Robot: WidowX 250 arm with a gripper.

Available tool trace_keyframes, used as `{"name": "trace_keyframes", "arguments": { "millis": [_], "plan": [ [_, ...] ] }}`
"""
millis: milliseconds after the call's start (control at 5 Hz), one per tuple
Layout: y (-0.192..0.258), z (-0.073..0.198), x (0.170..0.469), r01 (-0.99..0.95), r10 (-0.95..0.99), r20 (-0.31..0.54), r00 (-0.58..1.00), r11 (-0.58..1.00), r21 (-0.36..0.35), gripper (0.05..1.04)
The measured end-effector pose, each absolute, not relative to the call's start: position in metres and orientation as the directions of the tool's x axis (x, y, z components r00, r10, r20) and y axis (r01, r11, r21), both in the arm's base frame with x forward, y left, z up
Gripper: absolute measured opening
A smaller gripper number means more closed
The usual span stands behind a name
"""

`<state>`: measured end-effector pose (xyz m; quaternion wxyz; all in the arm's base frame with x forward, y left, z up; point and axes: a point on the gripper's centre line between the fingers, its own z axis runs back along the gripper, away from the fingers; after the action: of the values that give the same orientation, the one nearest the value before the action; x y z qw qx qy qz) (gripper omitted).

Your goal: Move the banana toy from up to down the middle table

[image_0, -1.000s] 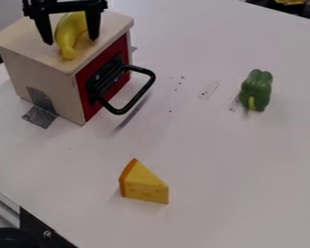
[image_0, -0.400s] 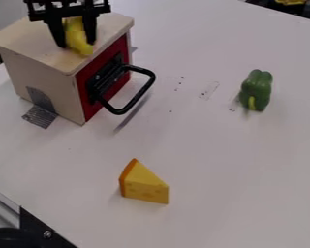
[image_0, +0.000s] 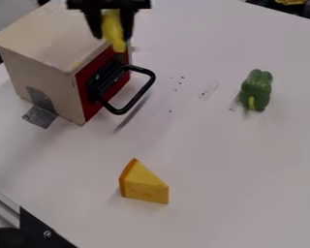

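Pale, matt, wood-like box with a red front, smooth black handle, glossy green plastic-looking pepper, smooth yellow cheese wedge, smooth matt white worktop

Looks like a robotics lab or test bench. Signs: black robot gripper above a pale counter; wooden box with red front, grey tape at its foot; toy cheese, toy pepper; metal rail, corner bracket.

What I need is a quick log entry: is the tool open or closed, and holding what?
Tool: closed, holding the banana between its fingers.
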<state>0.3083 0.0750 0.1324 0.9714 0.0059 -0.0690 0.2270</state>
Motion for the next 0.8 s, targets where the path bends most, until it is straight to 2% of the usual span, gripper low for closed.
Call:
{"name": "trace_keyframes", "arguments": {
  "millis": [200, 600, 800],
  "plan": [
    [0.026, 0.125, 0.313, -0.377, 0.379, 0.137, 0.915, 0.925, -0.043, 0.544],
    [-0.056, 0.062, 0.319, -0.211, 0.209, 0.103, 0.972, 0.978, 0.002, 0.544],
    [-0.075, 0.045, 0.319, -0.156, 0.153, 0.120, 0.981, 0.988, 0.017, 0.544]
  ]
}}
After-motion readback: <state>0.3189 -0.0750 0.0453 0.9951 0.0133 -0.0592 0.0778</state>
